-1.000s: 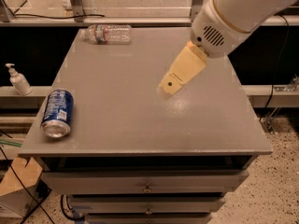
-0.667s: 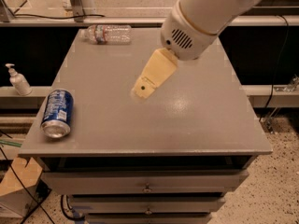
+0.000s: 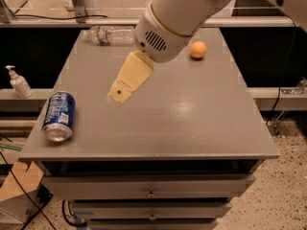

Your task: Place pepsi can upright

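Note:
The pepsi can (image 3: 58, 116) is blue with white lettering. It lies on its side near the front left corner of the grey table (image 3: 192, 123), with a silver end facing the front edge. My gripper (image 3: 120, 92), cream-coloured, hangs over the table's left middle. It sits to the right of the can and a little behind it, apart from it, with nothing seen in it. The white arm fills the top of the view.
A clear plastic water bottle (image 3: 110, 35) lies on its side at the table's back left. An orange ball (image 3: 198, 49) sits at the back right. A soap dispenser (image 3: 19, 83) stands on a ledge left of the table. Drawers are below the tabletop.
My arm and gripper have moved left across the table toward the can. The orange ball, hidden behind the arm before, now shows. The can has not moved.

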You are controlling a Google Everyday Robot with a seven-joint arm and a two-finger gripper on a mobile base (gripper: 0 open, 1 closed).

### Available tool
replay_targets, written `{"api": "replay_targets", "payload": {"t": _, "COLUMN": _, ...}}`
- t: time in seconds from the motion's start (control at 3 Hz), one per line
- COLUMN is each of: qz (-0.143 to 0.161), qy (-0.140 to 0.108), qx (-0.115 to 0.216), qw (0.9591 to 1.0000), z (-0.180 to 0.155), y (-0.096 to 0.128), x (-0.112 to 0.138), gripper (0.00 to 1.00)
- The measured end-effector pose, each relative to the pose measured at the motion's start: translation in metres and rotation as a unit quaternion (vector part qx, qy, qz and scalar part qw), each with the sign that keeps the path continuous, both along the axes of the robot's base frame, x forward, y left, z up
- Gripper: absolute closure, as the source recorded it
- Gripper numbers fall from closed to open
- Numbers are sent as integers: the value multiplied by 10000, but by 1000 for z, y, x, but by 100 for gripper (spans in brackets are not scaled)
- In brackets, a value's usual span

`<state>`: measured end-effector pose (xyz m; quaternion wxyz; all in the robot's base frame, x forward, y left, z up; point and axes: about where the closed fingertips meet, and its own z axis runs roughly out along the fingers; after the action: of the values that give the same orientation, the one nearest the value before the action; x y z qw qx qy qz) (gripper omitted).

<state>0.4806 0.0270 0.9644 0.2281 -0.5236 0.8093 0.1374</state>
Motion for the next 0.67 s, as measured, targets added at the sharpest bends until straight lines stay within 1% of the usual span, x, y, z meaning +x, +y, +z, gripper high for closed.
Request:
{"api": "replay_targets", "payload": {"t": 0.33, "qz": -151, "qy": 67, "qx": 134, "qw": 9998, "z": -3, "y": 12, "x": 4, "gripper": 0}}
{"api": "replay_targets", "payload": {"t": 0.67, "qz": -188, "qy": 222, "qx": 440, "qw": 9986, "z": -13, "y": 44, "x": 14, "gripper": 0}}
